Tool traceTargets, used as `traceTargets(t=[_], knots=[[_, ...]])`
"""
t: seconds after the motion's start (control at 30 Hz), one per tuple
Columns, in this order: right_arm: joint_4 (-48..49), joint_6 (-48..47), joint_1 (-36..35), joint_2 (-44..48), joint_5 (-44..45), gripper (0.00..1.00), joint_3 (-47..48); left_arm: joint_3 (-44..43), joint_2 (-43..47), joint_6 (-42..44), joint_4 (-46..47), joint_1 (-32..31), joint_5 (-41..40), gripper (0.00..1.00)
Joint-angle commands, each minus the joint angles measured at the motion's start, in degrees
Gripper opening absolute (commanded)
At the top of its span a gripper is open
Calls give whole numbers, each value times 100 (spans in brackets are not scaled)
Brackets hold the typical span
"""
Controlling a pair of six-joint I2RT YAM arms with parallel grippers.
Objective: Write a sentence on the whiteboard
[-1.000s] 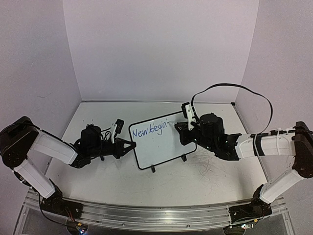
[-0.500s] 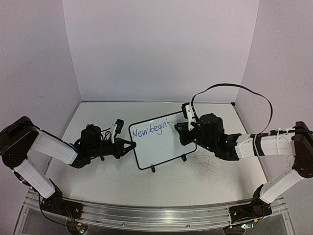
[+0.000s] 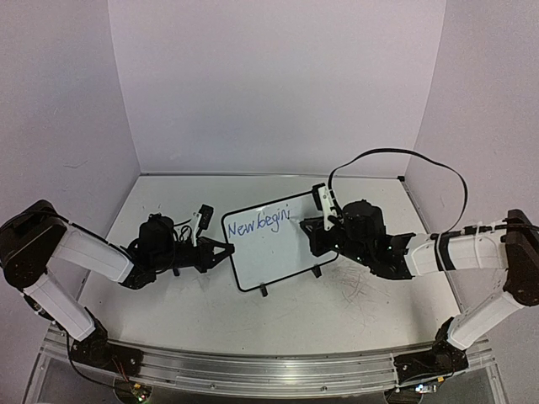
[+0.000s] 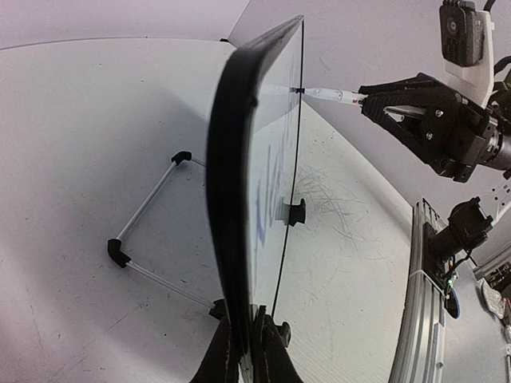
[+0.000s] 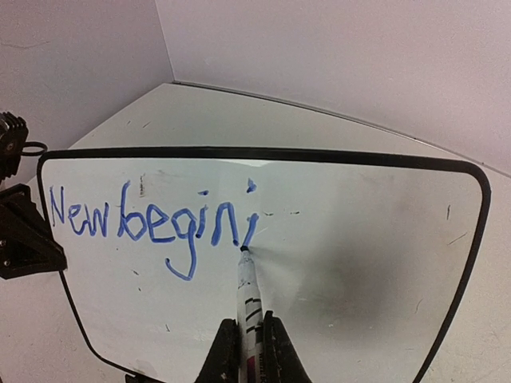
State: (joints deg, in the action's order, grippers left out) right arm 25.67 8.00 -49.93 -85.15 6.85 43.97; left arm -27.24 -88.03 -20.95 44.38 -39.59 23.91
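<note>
On white table (image 3: 354, 313), pinches left edge of whiteboard (image 3: 282, 257) with left gripper (image 3: 222, 251), presses marker (image 5: 246, 281) clamped in right gripper (image 5: 251, 343) to board; sentence (image 5: 152, 223) only at "New begini", unfinished.

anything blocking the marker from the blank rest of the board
Nothing visible. The marker tip sits on the whiteboard at the end of the sentence, "New begini"; the surface to its right is bare but for faint specks. The left gripper clamps the left edge.
</note>
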Motion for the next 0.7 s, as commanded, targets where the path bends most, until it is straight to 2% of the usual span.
traceTargets(t=[0.0, 0.17, 0.67], knots=[[90, -12, 0, 229, 63, 0, 129, 123, 12, 222, -543, 22, -211, 0], [136, -85, 44, 371, 139, 0, 201, 146, 66, 220, -552, 21, -227, 0], [162, -191, 113, 50, 221, 0, 433, 174, 82, 232, -549, 21, -232, 0]])
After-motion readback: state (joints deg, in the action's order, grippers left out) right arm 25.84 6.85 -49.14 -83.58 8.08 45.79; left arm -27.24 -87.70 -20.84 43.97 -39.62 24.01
